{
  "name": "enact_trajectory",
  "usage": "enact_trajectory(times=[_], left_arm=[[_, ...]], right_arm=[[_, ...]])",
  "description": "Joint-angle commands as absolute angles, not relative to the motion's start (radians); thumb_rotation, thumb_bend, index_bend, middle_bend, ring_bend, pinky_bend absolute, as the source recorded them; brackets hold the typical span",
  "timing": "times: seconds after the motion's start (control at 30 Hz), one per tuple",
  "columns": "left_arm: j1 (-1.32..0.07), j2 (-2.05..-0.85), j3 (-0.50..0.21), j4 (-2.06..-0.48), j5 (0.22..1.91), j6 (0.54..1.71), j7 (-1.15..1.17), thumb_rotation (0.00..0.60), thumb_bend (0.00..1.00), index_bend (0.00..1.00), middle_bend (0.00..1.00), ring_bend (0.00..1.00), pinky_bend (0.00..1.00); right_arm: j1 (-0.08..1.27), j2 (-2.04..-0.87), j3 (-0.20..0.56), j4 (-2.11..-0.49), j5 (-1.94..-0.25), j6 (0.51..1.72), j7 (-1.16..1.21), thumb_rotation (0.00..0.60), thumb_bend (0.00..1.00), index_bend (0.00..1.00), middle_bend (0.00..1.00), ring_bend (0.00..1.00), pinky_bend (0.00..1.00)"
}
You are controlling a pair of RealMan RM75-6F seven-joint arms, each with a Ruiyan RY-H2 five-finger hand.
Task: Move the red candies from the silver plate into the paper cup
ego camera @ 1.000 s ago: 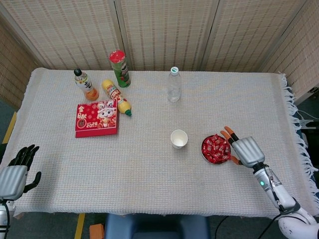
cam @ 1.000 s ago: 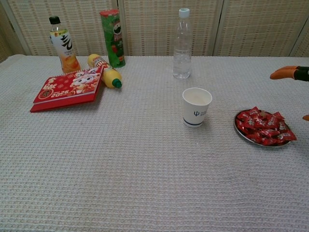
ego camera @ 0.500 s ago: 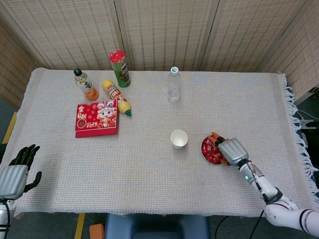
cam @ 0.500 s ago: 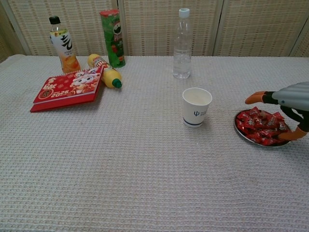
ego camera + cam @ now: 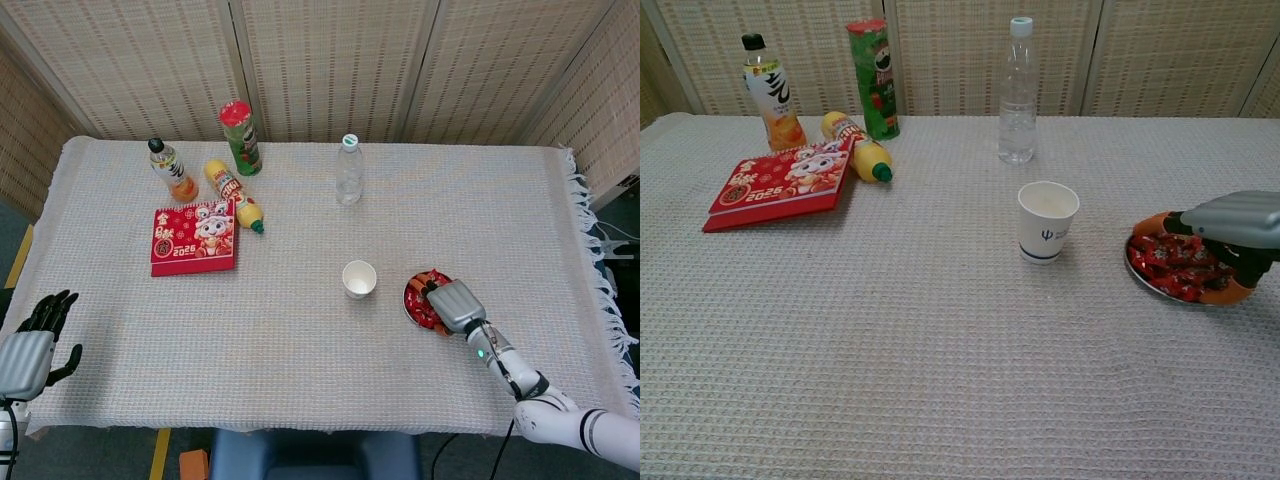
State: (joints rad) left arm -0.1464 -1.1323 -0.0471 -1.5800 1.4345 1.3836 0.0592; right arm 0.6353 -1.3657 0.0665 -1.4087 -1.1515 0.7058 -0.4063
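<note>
The right hand (image 5: 1230,228), grey metal with orange fingertips, is lowered onto the red candies (image 5: 1168,257) in the round silver plate (image 5: 1140,275); whether it grips any cannot be told. The left hand (image 5: 28,350) hovers above the table's near left edge, fingers apart and holding nothing. At nine o'clock from the plate, just beside it, a white paper cup (image 5: 1047,221) stands upright on the woven cloth (image 5: 920,340). At twelve o'clock from the cup stands a clear bottle (image 5: 1017,92).

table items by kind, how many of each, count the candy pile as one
bottles: 3 (orange drink, yellow one lying down, clear water)
chip can: 1
red booklet: 1
paper cup: 1
silver plate: 1
candy pile: 1
total: 8
</note>
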Motion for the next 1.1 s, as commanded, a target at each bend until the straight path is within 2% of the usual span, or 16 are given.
enact_trajectory(times=[0.03, 0.57, 0.87, 1.1], left_arm=[[-0.146, -1.132, -0.047, -1.58, 1.434, 1.384, 0.059, 0.6, 0.44, 0.0, 0.0, 0.02, 0.27], [-0.148, -1.13, -0.047, -1.58, 1.43, 1.379, 0.054, 0.6, 0.44, 0.0, 0.0, 0.03, 0.28], [-0.147, -1.128, -0.047, -1.582, 1.428, 1.38, 0.052, 0.6, 0.44, 0.0, 0.0, 0.04, 0.3], [-0.149, -1.126, -0.047, -1.585, 1.42, 1.373, 0.055, 0.6, 0.44, 0.0, 0.0, 0.04, 0.3]], right_arm=[[0.641, -1.376, 0.058, -1.404, -1.13, 0.719, -0.429, 0.6, 0.21, 0.06, 0.12, 0.7, 0.91], [0.654, -1.423, 0.034, -1.384, -1.036, 0.803, -0.574, 0.6, 0.21, 0.23, 0.26, 0.74, 0.97], [0.664, -1.446, 0.019, -1.367, -1.001, 0.831, -0.636, 0.6, 0.21, 0.4, 0.37, 0.75, 0.99], [0.666, -1.464, 0.012, -1.357, -1.006, 0.863, -0.662, 0.6, 0.21, 0.47, 0.44, 0.76, 1.0]])
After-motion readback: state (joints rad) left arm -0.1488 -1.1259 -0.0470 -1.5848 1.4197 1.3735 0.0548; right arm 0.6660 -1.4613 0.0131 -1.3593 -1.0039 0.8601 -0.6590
